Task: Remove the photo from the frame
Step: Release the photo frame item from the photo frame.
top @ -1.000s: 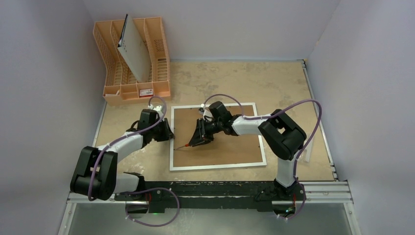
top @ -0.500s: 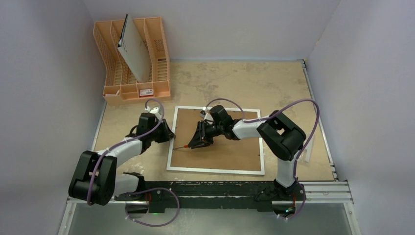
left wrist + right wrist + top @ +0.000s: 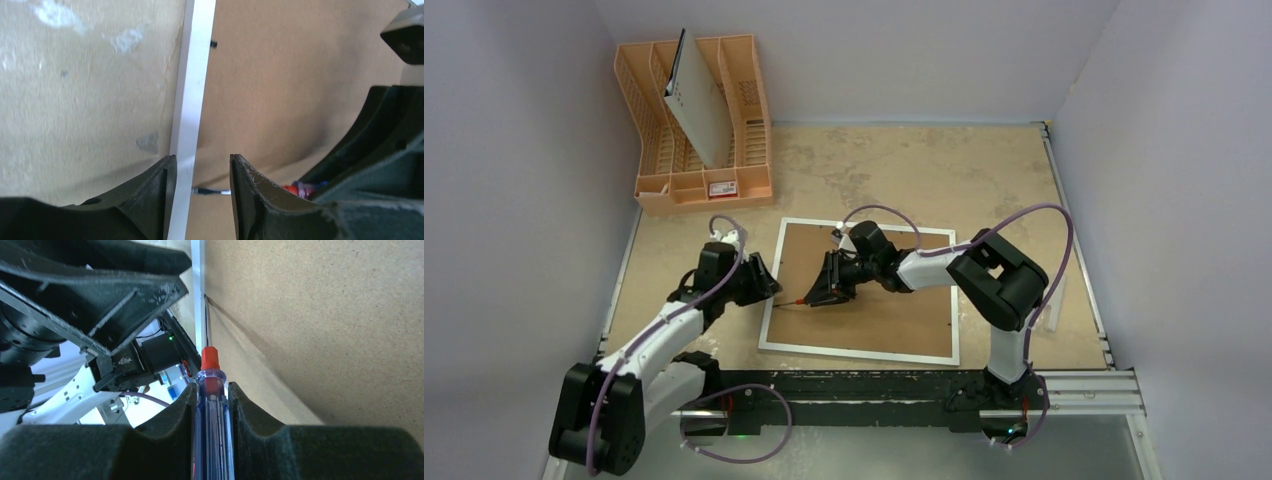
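Barely begun: the large white-bordered picture frame (image 3: 194, 90) lies face down on the tabletop (image 3: 904, 170), its brown fibreboard back (image 3: 894, 305) still seated and the photo unseen, probably underneath, while the right hand (image 3: 817, 296) clamps a red-collared, clear-handled screwdriver (image 3: 211, 390) at the left seam and the left hand (image 3: 199, 172), half open and empty, straddles that border.

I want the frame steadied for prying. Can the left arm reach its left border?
Probably yes: the left gripper hangs open over the frame, at its white border, nothing between; the screwdriver tip sits just inside.

Open table (image 3: 1004, 170) beyond frame (image 3: 894, 320); rack (image 3: 749, 110) back-left
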Robot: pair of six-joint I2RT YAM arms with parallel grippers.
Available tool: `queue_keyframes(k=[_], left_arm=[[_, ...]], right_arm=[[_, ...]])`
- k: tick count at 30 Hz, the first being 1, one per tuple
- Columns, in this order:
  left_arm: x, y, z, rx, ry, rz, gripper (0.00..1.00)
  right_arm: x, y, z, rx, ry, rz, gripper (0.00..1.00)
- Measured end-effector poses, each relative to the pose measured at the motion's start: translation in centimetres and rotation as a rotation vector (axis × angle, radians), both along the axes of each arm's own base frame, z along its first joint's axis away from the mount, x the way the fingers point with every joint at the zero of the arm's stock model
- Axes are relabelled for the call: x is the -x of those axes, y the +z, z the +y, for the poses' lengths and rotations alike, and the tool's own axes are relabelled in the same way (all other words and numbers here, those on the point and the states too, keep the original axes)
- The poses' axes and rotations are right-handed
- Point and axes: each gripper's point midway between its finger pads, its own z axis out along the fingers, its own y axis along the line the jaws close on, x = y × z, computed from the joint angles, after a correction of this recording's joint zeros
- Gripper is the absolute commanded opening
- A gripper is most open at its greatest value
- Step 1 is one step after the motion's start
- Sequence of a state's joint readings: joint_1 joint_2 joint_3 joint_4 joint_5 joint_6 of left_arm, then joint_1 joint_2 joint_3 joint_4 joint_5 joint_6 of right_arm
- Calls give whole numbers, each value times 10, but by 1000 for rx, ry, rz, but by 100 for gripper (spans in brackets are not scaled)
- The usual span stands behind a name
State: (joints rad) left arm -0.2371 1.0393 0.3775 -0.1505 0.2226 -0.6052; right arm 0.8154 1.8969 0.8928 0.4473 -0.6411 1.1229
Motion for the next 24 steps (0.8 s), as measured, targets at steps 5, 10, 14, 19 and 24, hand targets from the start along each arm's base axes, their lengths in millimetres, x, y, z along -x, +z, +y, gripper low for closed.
queue_keyframes(k=[5, 10, 14, 19, 24], left_arm=[[20, 2, 0, 55, 45, 5, 49], [25, 0, 0, 97, 96, 12, 49], [30, -9, 0, 117, 122, 29, 49], [28, -12, 0, 135, 144, 36, 50], [28, -12, 0, 143, 153, 37, 50]], right_arm=[[0, 0, 0, 0, -1, 1, 0], [0, 0, 0, 1, -1, 1, 0], [0, 0, 0, 0, 1, -2, 0], [0, 0, 0, 0, 4, -3, 0], [0, 0, 0, 2, 4, -1, 0]])
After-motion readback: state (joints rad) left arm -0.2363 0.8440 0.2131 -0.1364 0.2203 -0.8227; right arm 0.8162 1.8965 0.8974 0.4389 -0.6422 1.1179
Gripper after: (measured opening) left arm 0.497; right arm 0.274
